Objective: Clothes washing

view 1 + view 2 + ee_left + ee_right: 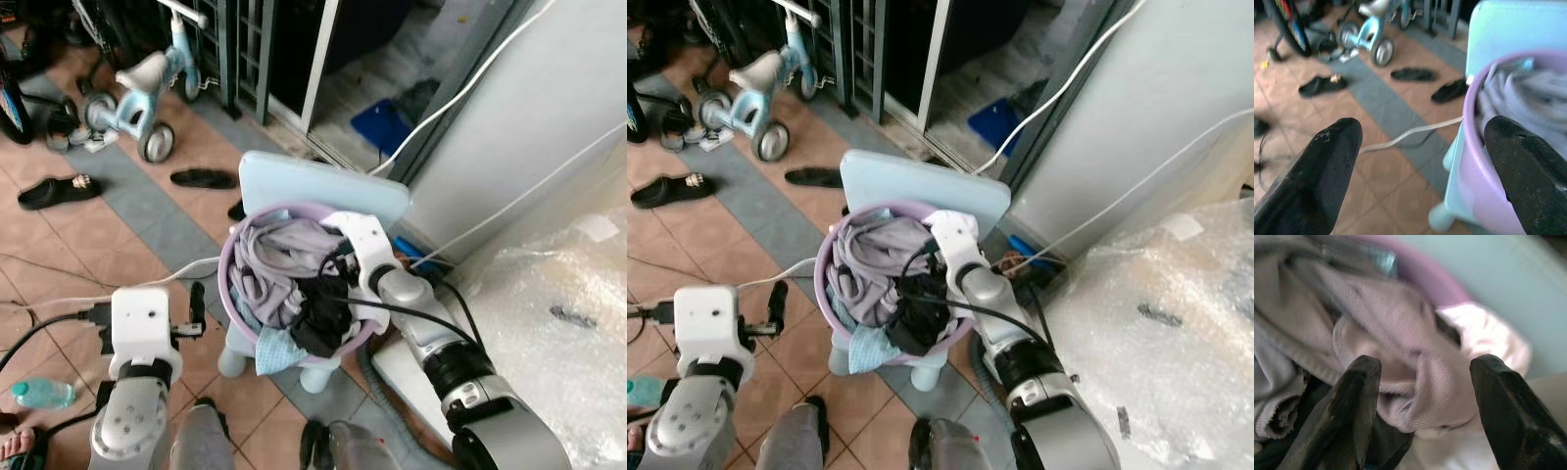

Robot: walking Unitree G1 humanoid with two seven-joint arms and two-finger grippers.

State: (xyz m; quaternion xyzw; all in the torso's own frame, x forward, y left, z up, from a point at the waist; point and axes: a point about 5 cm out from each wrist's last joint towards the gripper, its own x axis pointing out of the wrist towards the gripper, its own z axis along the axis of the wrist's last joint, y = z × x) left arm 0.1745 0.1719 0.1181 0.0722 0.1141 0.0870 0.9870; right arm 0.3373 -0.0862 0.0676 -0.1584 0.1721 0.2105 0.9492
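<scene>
Clothes basin (pixel 233 294) on stool (pixel 294 181), tiled floor (pixel 147 230)

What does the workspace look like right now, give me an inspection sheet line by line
Surface: tiled floor; pale blue stool carries the basin.
Job's things: purple basin heaped with grey clothes and a black garment.
Clutter: child's tricycle, black sandals, plastic bottle.
Grippers: right gripper open over the clothes; left gripper open beside the basin rim.
Cables: white cable on floor.
Surroundings: bubble wrap at right.
</scene>
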